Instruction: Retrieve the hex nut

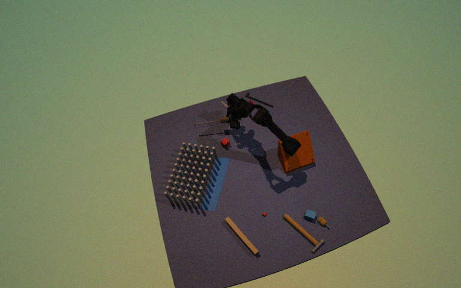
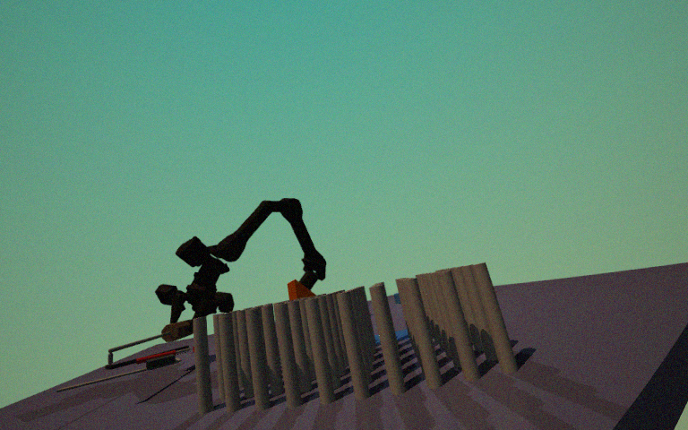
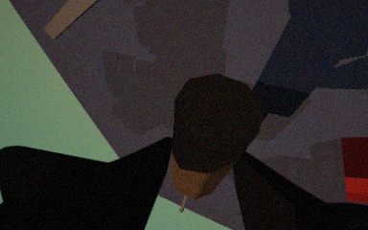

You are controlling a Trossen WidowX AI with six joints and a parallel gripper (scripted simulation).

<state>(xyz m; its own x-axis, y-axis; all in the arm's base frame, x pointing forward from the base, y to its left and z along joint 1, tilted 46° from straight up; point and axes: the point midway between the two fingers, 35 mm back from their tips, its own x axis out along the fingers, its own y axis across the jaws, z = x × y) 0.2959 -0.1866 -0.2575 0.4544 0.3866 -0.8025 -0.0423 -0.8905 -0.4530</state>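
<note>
My gripper (image 1: 230, 121) (image 2: 184, 324) (image 3: 203, 149) is shut on the wooden handle of a hook tool (image 1: 224, 119) (image 2: 176, 332) (image 3: 192, 183). The tool is raised above the table beyond the spacers' far end in the top view. Its thin shaft points left there, and its bent tip points down in the exterior view. The standing metal spacers (image 1: 213, 148) (image 2: 386, 339) are upright in rows. The blue taped strip (image 1: 221, 178) (image 2: 400, 335) lies along their arm-facing side. I cannot make out the nut; the spacers may hide it.
A red cube (image 1: 224, 143) (image 3: 357, 190) lies between the tool and strip. A dark rod (image 1: 262, 101) lies beyond the arm. The orange base (image 1: 305, 152) is right. A wooden bar (image 1: 242, 236), hammer (image 1: 301, 230), blue block (image 1: 310, 215) and yellow-handled driver (image 1: 322, 221) lie at the near side.
</note>
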